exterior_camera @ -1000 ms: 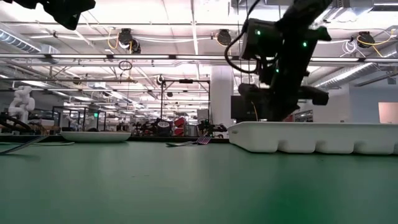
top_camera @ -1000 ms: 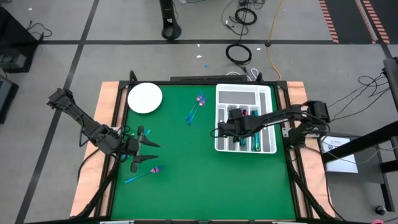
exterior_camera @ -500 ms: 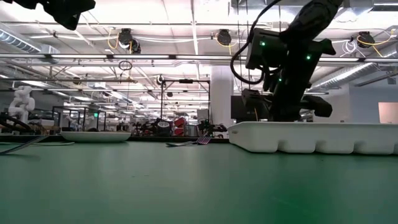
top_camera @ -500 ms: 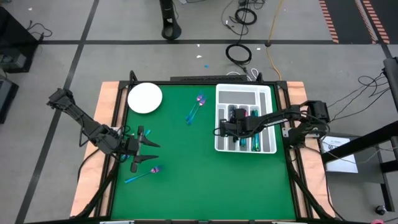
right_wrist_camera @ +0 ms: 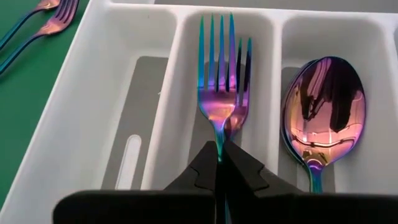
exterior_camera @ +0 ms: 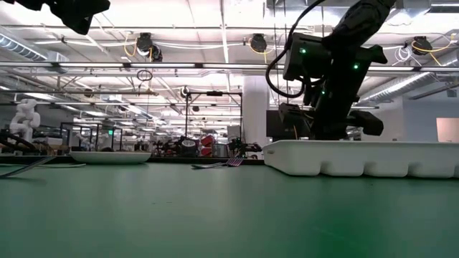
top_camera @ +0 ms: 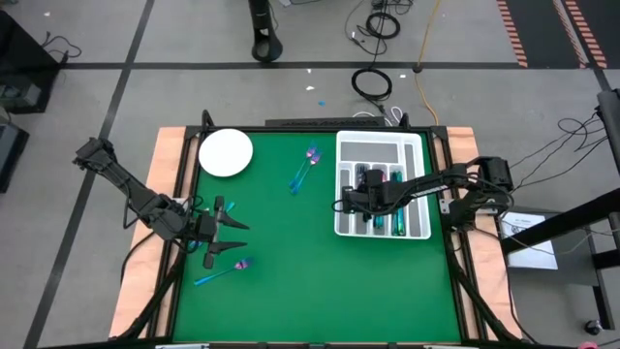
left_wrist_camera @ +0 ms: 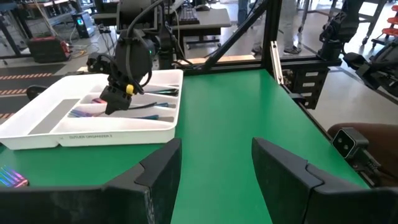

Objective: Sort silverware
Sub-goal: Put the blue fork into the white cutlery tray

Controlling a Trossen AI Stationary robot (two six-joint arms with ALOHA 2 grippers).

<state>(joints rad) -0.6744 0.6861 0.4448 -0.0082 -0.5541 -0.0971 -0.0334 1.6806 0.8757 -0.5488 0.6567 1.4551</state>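
My right gripper (top_camera: 360, 187) reaches down into the white compartmented tray (top_camera: 418, 145) and is shut on an iridescent fork (right_wrist_camera: 217, 74). That fork lies over a second fork (right_wrist_camera: 242, 68) in the middle compartment. Spoons (right_wrist_camera: 323, 106) fill the compartment beside it. My left gripper (left_wrist_camera: 214, 165) hovers open, with nothing between its fingers, at the table's left edge (top_camera: 225, 221). Loose silverware lies flat on the green mat near it (top_camera: 223, 271) and left of the tray (top_camera: 305, 172). My right gripper pinches the fork's neck (right_wrist_camera: 218, 138), just behind the tines, between its two fingertips. The fingers slant down toward the table's far edge and lie along the fork, hiding its handle. The tines point away over the other fork; whether they rest on it does not show.
A round white plate (top_camera: 226, 152) sits at the mat's far left corner. The tray's leftmost compartment (right_wrist_camera: 134, 124) holds no silverware. Black frame rails (left_wrist_camera: 273, 56) edge the table. Bare green mat (top_camera: 310, 252) spreads across the middle and near side.
My right gripper has sunk a little into the tray and its wrist has rolled slightly, then it has kept still, staying shut on the fork.
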